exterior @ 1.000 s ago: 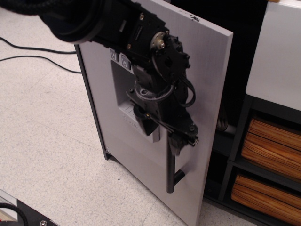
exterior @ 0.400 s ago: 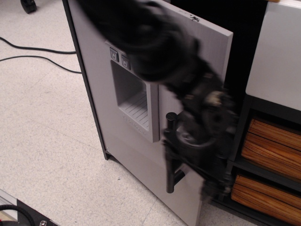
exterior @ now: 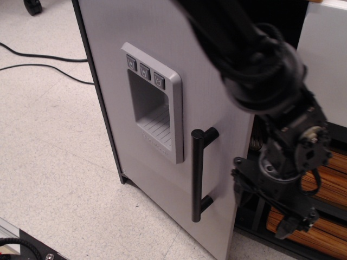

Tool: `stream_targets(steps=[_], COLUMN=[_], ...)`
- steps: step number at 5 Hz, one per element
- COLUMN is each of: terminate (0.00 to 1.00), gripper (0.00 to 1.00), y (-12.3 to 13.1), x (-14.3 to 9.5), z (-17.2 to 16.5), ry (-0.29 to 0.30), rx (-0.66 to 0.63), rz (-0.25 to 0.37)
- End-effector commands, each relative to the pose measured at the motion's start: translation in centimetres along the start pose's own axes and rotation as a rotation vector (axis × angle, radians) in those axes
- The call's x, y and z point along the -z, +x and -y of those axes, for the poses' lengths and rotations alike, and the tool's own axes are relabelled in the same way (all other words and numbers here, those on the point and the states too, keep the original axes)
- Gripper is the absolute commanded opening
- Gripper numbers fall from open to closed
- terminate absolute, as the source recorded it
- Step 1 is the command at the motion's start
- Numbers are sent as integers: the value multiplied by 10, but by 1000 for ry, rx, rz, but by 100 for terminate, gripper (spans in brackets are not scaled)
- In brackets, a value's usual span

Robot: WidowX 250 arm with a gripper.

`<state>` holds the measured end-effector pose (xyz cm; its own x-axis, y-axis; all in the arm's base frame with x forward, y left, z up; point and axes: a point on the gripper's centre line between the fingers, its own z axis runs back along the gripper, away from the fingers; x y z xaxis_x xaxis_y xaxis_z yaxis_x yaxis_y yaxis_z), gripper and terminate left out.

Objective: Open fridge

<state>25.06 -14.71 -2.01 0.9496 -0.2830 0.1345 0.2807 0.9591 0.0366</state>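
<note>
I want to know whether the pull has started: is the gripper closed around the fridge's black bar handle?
No: the gripper hangs right of the door edge, apart from the handle, which stands bare on the fridge door.

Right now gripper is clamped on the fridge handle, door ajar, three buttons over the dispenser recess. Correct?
Not quite. The gripper is off the handle, right of the door edge by the wooden drawers, as the observation.image view shows. Door ajar and three buttons over the recess are right.
</note>
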Motion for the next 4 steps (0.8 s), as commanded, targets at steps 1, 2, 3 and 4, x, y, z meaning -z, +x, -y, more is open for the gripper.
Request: stream_targets(steps=[1, 2, 3, 4], terminate=[0, 0, 0, 0], gripper=[100, 100, 100, 100], y=[39, 56, 68, 74], x=[-8, -11, -19, -21], z=[-2, -17, -33, -44], ry=[9, 17, 31, 34], rx=[-41, -65, -80, -107], rz=[70, 79, 85, 88])
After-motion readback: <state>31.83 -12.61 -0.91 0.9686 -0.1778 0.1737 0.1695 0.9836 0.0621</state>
